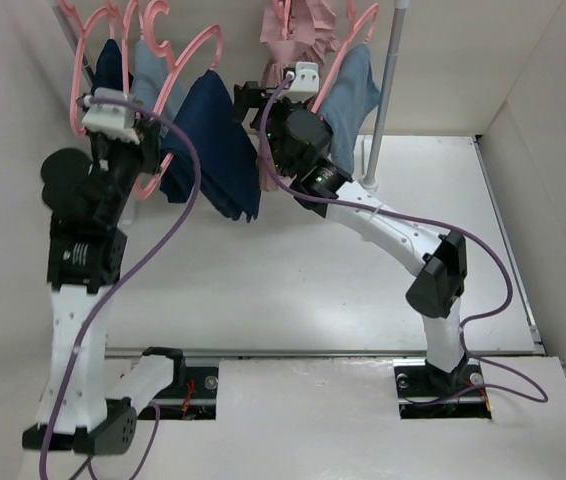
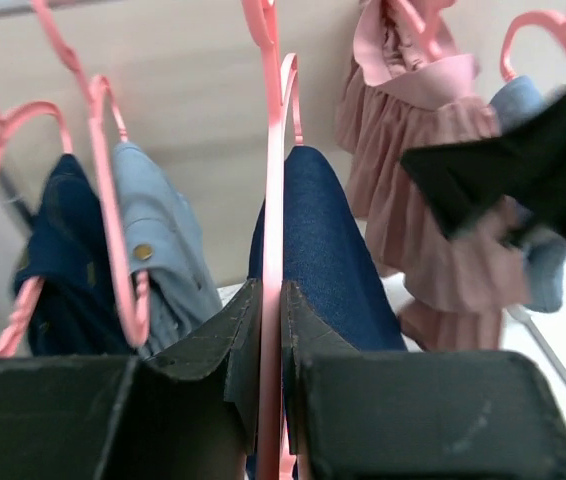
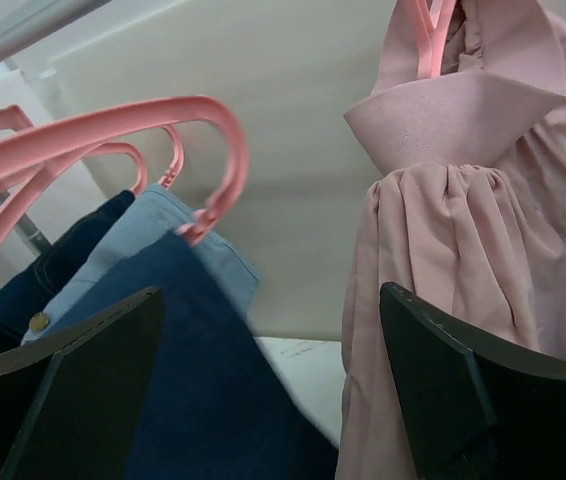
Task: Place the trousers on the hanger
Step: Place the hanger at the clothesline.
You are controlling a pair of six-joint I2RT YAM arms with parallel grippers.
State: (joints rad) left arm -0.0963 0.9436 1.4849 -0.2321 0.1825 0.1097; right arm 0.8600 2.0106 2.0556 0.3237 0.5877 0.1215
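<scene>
1. My left tool [image 2: 271, 295] is pinched shut on the thin pink bar of the hanger [image 2: 272, 180]. The bar runs straight up between the two fingers.
2. My right tool [image 3: 271, 293] is spread wide with nothing in it. Its wrist view shows dark cloth low on the left and the pink dress [image 3: 443, 260] on the right.
3. The trousers [image 1: 213, 140] are draped over that hanger and hang above the desk [image 1: 293, 270], touching nothing below that I can see.
4. The relation that matters: the cloth lies between my two tools, just right of the left one and just left of the right one. Its long axis runs downward from the bar.
5. The right arm is the free one beside the cloth, so I judge any tugging or evening-out falls to it while the left steadies the frame.
6. The trousers are plain dark navy, folded over the bar into a broad, soft panel with loose lower edges. I can't tell whether both legs hang evenly.
</scene>
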